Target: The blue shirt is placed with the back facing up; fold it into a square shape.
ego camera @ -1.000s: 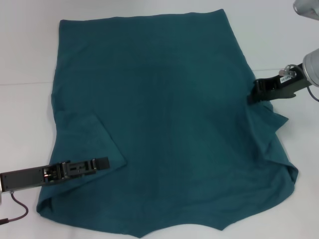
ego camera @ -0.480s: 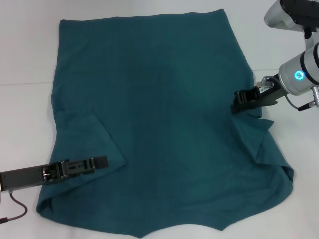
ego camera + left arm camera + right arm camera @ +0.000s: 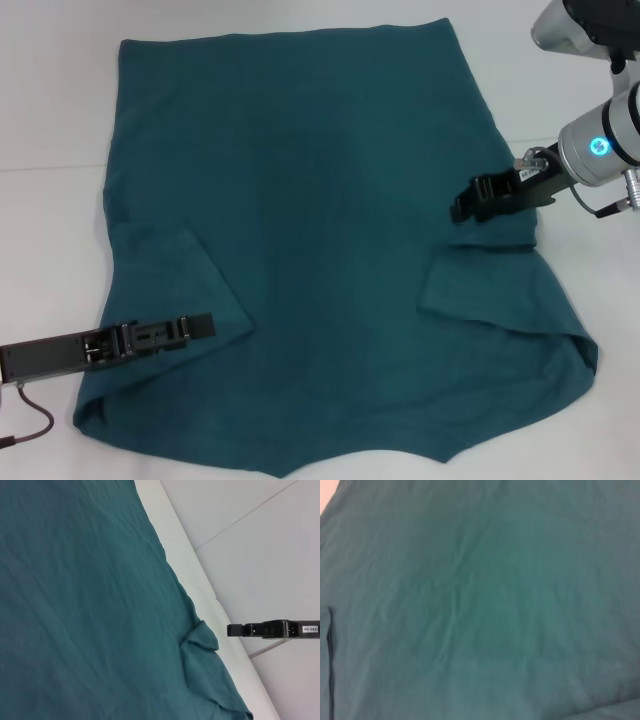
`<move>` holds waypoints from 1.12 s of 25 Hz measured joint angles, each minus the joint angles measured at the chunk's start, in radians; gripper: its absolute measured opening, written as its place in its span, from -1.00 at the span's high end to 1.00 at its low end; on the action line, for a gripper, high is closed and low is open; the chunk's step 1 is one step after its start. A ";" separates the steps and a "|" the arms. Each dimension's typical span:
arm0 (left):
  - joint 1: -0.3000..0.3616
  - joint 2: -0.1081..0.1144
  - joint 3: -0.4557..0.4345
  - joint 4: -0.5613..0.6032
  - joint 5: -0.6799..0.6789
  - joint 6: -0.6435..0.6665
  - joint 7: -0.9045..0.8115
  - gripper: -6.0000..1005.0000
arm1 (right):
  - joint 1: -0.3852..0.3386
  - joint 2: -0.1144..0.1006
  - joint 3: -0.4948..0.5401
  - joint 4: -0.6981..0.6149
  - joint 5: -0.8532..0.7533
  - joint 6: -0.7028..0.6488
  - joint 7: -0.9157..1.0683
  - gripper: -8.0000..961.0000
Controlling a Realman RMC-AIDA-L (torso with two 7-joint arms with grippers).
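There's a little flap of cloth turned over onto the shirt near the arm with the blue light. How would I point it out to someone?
Start with the blue shirt covering the white table. Follow its edge to the right gripper, whose arm carries the glowing ring. Just below lies the folded-in right sleeve, a four-sided flap, narrower than the left sleeve beside the left gripper.

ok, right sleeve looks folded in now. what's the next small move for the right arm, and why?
Probably lift the right end effector off the blue shirt and back it out to the right. The right sleeve flap already lies folded inward on the body, matching the left sleeve flap, where the left end effector hovers. Whether its fingers have let go cannot be seen.
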 joint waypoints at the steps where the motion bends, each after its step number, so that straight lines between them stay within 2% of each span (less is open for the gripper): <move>1: 0.000 0.001 0.000 0.000 0.000 -0.001 0.000 -0.54 | 0.000 0.001 0.004 0.002 0.008 0.005 0.007 0.54; 7: -0.002 0.001 0.000 0.000 -0.003 -0.001 -0.001 -0.54 | 0.000 -0.002 -0.002 0.011 0.020 0.008 0.007 0.32; 15: -0.001 0.002 0.000 0.000 -0.004 -0.003 -0.005 -0.54 | -0.037 -0.069 -0.005 0.007 0.014 -0.058 0.032 -0.14; 16: -0.001 0.002 0.000 0.000 -0.004 -0.003 -0.005 -0.54 | -0.051 -0.076 -0.006 0.004 -0.002 -0.059 0.046 -0.14; 20: -0.001 0.001 0.000 0.000 -0.004 -0.010 -0.005 -0.54 | -0.068 -0.079 -0.002 0.003 -0.042 -0.048 0.065 -0.14; 28: -0.008 0.003 0.002 -0.009 -0.004 -0.012 -0.005 -0.54 | -0.088 -0.059 0.000 0.025 -0.065 0.048 0.070 -0.13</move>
